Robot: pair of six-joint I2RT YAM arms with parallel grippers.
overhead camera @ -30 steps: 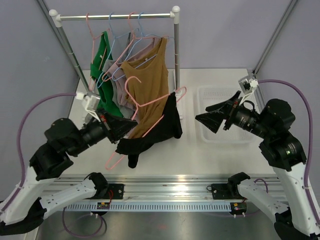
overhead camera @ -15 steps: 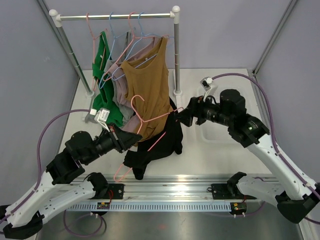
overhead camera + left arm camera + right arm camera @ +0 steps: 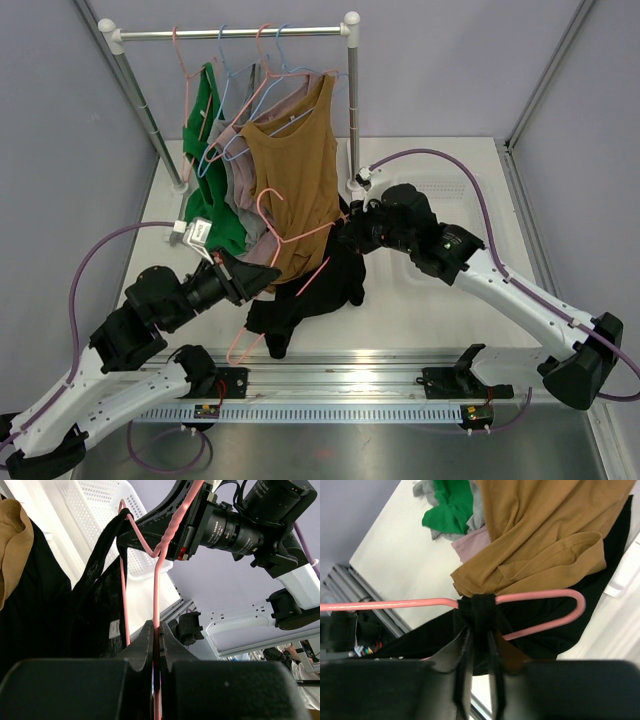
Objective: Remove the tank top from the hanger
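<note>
Lilac-grey walls around a pale desk (image 3: 440, 320), with a garment rail (image 3: 230, 33) across the upper left. Left pincer (image 3: 156, 630) clamped together on the wire of a pink hanger (image 3: 156, 590), held out at centre frame, off the rail, probably to steady it for the pull. Black tank top (image 3: 340, 265) draped from that hanger, lower end sagging toward the desk; contact unclear. Right pincer (image 3: 480, 630) pinched on the black strap right at the hanger's shoulder, apparently placed to slide the strap off the rounded end.

Counted:
- two arms
- one hanger in hand, four hooks on the rail
- four garments hanging there: green (image 3: 205, 120), grey (image 3: 222, 150), mauve (image 3: 290, 100), ochre tank top (image 3: 295, 170)
- one white basket (image 3: 95, 510) at right, likely the drop spot
</note>
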